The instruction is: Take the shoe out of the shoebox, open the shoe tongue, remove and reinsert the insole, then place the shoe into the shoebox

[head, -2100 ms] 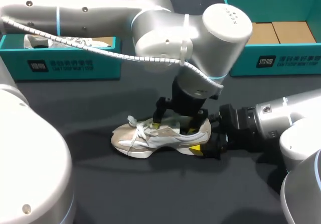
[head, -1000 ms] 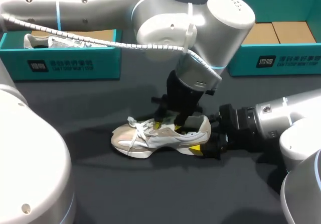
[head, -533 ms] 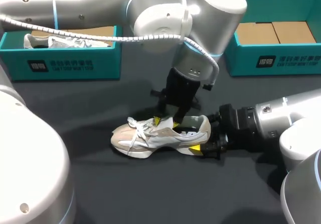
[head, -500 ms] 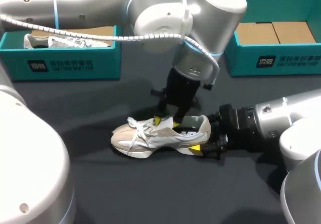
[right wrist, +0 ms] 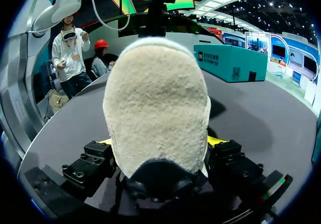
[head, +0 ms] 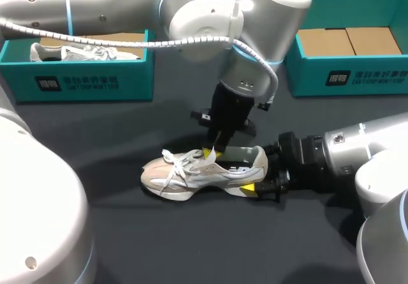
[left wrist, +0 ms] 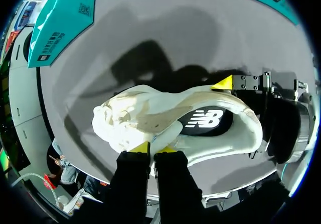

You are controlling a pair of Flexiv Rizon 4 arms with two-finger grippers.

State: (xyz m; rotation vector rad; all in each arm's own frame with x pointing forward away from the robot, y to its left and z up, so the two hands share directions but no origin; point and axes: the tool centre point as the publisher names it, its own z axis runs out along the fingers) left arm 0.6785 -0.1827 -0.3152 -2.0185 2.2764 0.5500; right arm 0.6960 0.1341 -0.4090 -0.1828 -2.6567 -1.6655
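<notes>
While the right gripper (right wrist: 158, 143) clamps the fuzzy heel (right wrist: 155, 93) of the cream lace-up sneaker (head: 182, 172), which hides most of its yellow fingertips (right wrist: 216, 140), the left gripper (left wrist: 155, 147) pinches the beige tongue (left wrist: 150, 125).

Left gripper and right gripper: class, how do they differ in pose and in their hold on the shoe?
The left gripper points down from above; the right gripper lies low along the table. The left gripper pinches the tongue; the right gripper clamps the heel. The left gripper's yellow tips nearly meet; the right gripper's stand apart. Both are shut on the shoe.
</notes>
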